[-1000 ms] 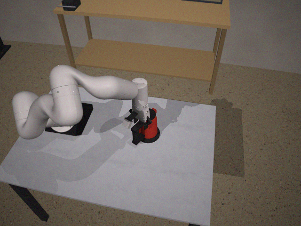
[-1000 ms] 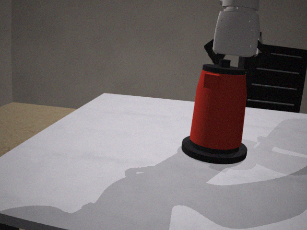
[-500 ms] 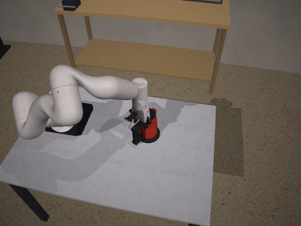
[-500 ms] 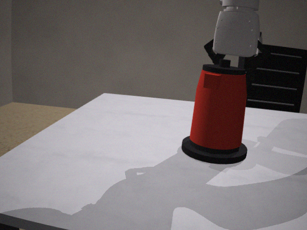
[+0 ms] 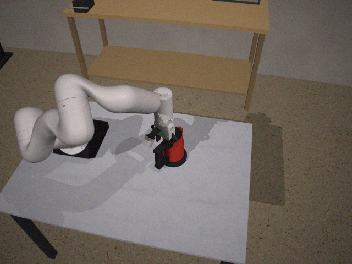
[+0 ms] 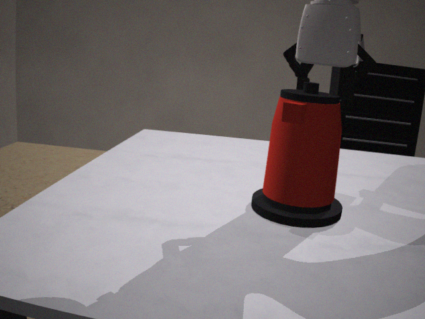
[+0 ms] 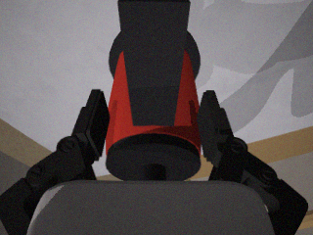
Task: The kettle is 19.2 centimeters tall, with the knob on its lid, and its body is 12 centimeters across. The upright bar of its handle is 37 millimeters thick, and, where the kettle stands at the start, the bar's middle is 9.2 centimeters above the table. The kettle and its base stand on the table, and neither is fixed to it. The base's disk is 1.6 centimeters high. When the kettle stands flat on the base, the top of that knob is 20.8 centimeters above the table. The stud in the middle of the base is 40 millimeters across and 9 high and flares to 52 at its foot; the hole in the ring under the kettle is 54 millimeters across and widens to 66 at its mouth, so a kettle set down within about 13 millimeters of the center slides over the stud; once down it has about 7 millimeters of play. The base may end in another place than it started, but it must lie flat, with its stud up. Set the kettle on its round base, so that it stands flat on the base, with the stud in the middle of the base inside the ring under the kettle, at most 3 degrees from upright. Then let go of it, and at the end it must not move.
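Right now I see the red kettle [image 6: 301,157] standing upright on its round black base [image 6: 295,214], which lies flat on the pale grey surface [image 6: 137,192]. From the exterior view, the kettle's bottom edge sits inside the base's rim all the way round, and its sides look vertical. A black lid [image 6: 310,96] with a small knob [image 6: 311,86] caps it, and a square red spout block juts from the upper side.

My tool [image 7: 156,124] hangs just above the kettle, pointing down. Its two black fingers are spread wide, one on each side of the kettle's upper part, with nothing gripped between them. In the wrist view a gap shows between each finger pad and the kettle, so they stand apart from it.

From the top view, the kettle's black handle [image 5: 159,157] faces the near-left, toward the arm's mount [image 5: 93,139]. The white arm [image 5: 113,98] reaches across from that mount at the left side of the surface. A wooden shelf unit [image 5: 170,66] stands behind.
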Motion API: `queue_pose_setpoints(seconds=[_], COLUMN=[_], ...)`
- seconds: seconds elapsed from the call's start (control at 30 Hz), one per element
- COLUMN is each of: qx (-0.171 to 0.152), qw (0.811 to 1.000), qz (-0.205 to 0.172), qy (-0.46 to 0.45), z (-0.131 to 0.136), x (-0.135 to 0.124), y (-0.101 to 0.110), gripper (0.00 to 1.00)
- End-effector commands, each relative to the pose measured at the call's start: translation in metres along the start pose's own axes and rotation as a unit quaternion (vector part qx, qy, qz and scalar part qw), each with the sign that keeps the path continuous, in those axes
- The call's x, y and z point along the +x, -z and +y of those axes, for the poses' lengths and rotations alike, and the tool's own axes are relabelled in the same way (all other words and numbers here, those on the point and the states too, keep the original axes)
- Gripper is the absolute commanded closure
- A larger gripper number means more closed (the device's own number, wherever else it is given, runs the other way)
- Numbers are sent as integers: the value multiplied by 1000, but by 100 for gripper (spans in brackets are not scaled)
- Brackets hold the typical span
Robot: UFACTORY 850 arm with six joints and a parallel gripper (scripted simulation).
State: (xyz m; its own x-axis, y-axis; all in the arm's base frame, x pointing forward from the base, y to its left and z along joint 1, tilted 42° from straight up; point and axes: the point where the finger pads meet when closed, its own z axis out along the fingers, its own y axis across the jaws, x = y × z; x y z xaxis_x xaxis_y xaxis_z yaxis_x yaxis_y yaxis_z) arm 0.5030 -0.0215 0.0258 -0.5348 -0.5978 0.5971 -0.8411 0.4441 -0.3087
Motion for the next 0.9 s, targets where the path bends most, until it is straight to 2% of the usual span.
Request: queue_pose_setpoints(seconds=[0.0, 0.1, 0.4, 0.47, 0.63, 0.87], qx=[0, 0, 0, 0, 0, 0], qw=[1000, 1000, 1000, 1000, 1000, 1000], qz=[0, 0, 0, 0, 0, 0], qy=[0, 0, 0, 0, 0, 0], z=[0, 0, 0, 0, 0, 0], x=[0, 0, 0, 0, 0, 0], y=[28, 54, 113, 113, 138, 142], gripper=[19, 19, 19, 19, 19, 19])
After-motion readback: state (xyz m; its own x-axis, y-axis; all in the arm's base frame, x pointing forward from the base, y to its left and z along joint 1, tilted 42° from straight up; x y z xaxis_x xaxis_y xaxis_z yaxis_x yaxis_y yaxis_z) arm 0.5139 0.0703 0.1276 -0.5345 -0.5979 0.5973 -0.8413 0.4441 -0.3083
